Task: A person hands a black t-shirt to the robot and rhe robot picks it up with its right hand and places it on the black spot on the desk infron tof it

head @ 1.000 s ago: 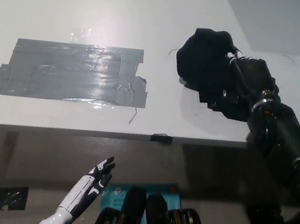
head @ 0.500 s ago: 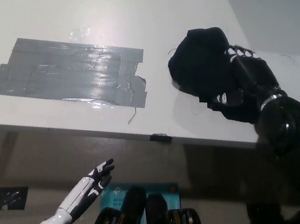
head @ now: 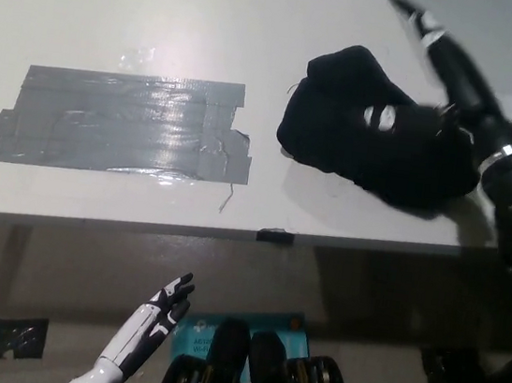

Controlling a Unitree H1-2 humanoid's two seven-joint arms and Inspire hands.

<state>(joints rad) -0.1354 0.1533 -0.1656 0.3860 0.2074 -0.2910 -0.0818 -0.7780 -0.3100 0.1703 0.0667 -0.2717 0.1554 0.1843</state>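
Lying under black fingers [head: 444, 51]: t-shirt [head: 360, 120].

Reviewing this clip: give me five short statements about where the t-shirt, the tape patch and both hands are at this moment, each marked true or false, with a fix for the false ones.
1. The black t-shirt lies bunched on the white desk. True.
2. The t-shirt covers the grey tape patch. False: it lies to the right of the patch, apart from it.
3. The left hand is below the desk's front edge, holding nothing. True.
4. The left hand is pressing on the tape patch. False: it is off the desk entirely.
5. The right hand is at the t-shirt's far right side. True, though it is too blurred to tell its grip.
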